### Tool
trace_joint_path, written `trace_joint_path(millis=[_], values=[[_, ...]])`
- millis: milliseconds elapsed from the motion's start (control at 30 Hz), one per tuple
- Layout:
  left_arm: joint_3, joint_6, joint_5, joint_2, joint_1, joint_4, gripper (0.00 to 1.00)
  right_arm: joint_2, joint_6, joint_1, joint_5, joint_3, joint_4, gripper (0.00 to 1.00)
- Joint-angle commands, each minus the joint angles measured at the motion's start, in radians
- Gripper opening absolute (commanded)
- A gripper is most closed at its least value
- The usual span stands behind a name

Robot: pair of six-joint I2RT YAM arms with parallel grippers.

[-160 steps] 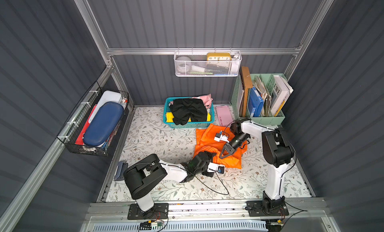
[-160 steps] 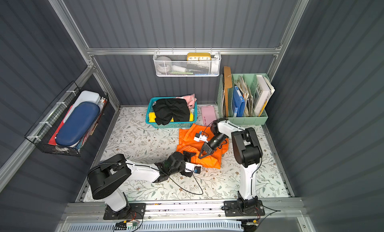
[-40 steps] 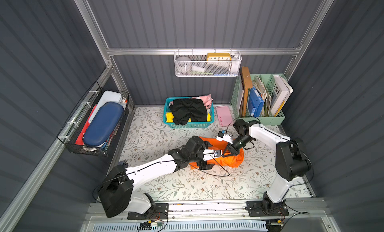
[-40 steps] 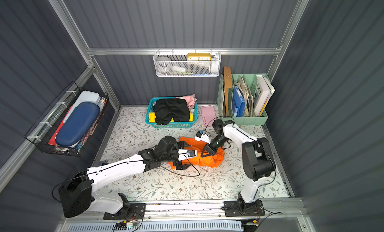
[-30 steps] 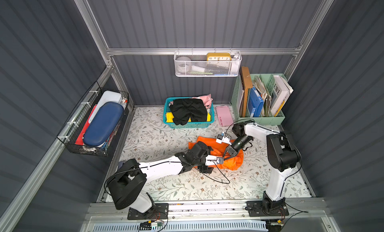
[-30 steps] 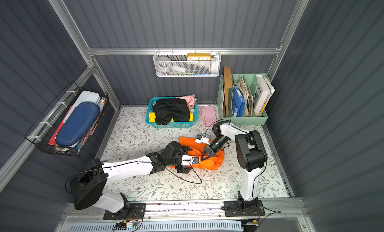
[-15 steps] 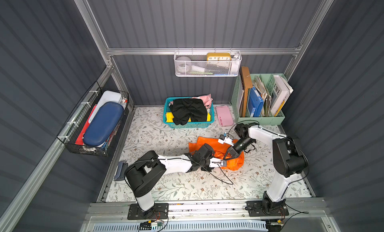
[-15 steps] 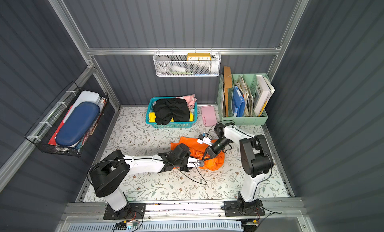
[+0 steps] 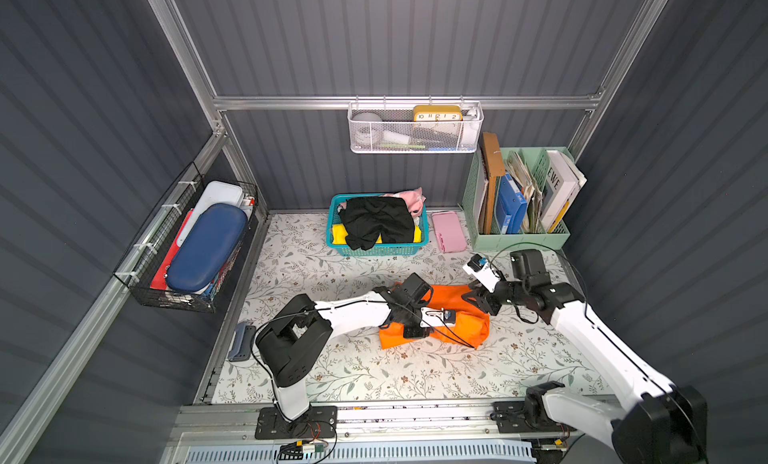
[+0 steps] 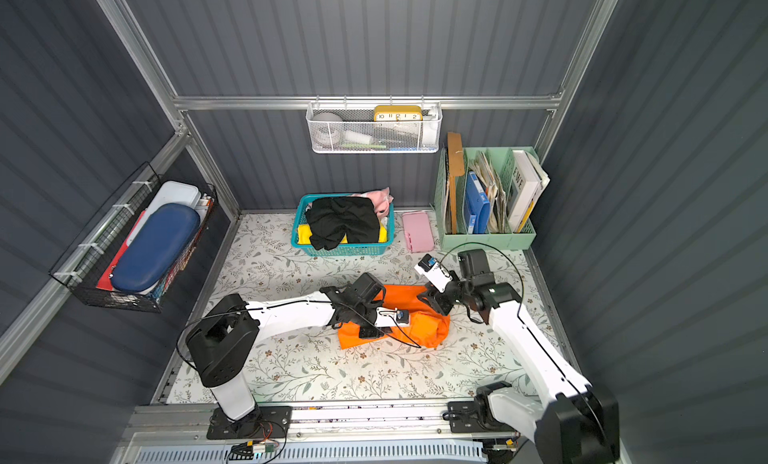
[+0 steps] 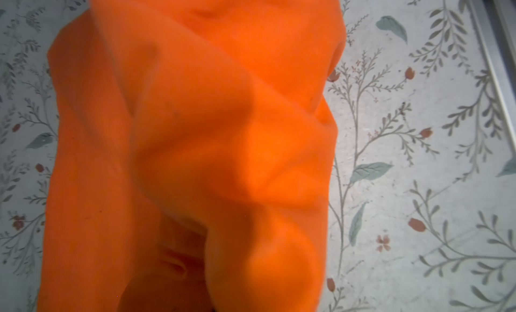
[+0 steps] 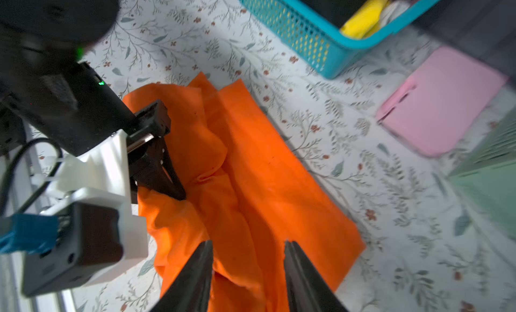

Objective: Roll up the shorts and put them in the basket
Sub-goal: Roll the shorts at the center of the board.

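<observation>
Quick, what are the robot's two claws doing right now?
Left gripper: closed, pinching the bright orange thin-fabric shorts.
Right gripper: open over the shorts, holding nothing.

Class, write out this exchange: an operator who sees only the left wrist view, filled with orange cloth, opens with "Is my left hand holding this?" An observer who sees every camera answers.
Observer: Yes. The right wrist view shows the left hand shut, pinching a fold of the orange shorts.
Operator: What is my right hand doing?
Observer: The right hand stands open above the same shorts.
Operator: Are there any other shorts around?
Observer: In both top views the black shorts lie in the teal basket.
</observation>
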Motion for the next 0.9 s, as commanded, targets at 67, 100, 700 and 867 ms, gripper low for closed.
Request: trace_joint_path(millis=[67, 100, 700, 867], values=[[0.138, -0.043, 0.277, 0.076, 0.092, -0.302, 0.0, -0.184, -0.127, -0.001, 0.04, -0.105, 0.075, 0.47], [0.17, -0.042, 0.331, 0.102, 0.111, -0.344, 0.0, -0.233, -0.157, -0.001, 0.013, -0.142, 0.099, 0.47], [0.567, 0.033, 0.583, 0.585, 0.199, -0.781, 0.08, -0.24, -0.631, 0.34, 0.249, -0.356, 0.103, 0.69], [0.561, 0.024, 0.608, 0.583, 0.211, -0.774, 0.1, -0.063, -0.633, 0.341, 0.297, -0.36, 0.228, 0.64]])
